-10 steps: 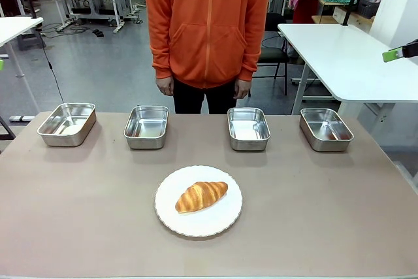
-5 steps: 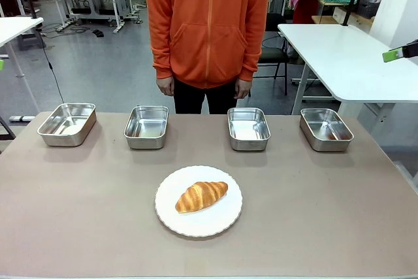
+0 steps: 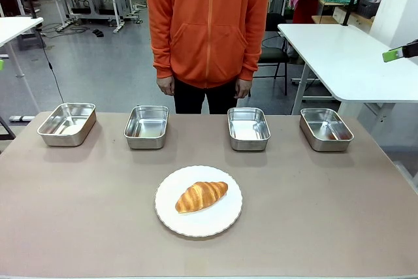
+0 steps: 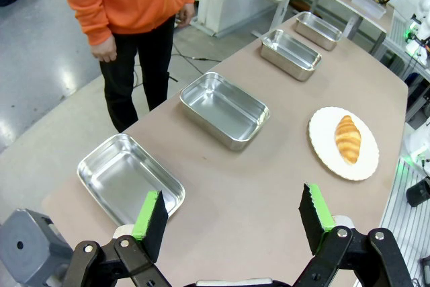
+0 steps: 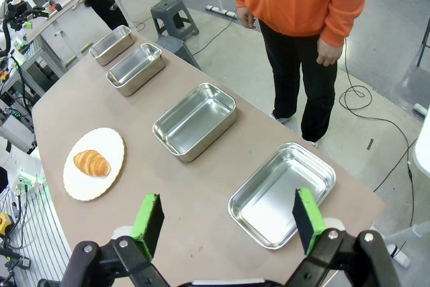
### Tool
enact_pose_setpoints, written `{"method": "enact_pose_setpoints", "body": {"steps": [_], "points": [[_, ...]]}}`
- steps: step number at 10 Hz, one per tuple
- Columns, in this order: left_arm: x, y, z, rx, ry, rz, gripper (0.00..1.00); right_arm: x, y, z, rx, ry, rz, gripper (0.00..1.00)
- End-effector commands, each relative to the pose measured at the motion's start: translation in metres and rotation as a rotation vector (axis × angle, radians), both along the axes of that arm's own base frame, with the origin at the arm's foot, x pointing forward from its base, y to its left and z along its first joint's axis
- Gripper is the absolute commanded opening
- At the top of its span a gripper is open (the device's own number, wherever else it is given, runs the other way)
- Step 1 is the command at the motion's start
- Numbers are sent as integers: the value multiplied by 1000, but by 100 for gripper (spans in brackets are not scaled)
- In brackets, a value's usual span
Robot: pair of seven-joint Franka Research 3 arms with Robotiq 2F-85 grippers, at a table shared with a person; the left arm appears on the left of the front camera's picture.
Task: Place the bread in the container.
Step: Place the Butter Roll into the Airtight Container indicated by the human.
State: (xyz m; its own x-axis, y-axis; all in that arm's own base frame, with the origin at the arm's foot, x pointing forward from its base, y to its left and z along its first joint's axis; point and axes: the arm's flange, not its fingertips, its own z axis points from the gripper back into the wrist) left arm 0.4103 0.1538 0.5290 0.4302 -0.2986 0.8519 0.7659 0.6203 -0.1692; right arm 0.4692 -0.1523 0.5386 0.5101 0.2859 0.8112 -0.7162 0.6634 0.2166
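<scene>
Nothing moved. bread [image 3: 201, 196] lower centre on plate [image 3: 225, 225], axis slanted up-right; left gripper [image 4: 232, 199] and right gripper [image 5: 227, 201] jaws apart, judged equally far.

Four pans [image 3: 146, 127]; one croissant [image 3: 201, 196]; one plate [image 3: 215, 224]

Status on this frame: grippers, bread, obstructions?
Left gripper, right gripper open, empty. Golden-brown croissant on round white plate. Four rectangular stainless-steel pans empty. No obstruction.
</scene>
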Motion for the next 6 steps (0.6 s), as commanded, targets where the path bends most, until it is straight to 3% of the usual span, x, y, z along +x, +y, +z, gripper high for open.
{"method": "enact_pose_setpoints", "body": {"steps": [1, 6], "points": [[-1, 1, 0, -1, -3, 1, 100, 1, 1, 1, -2, -8, -5, 100], [-1, 1, 0, -1, -3, 1, 100, 1, 1, 1, -2, -8, -5, 100]]}}
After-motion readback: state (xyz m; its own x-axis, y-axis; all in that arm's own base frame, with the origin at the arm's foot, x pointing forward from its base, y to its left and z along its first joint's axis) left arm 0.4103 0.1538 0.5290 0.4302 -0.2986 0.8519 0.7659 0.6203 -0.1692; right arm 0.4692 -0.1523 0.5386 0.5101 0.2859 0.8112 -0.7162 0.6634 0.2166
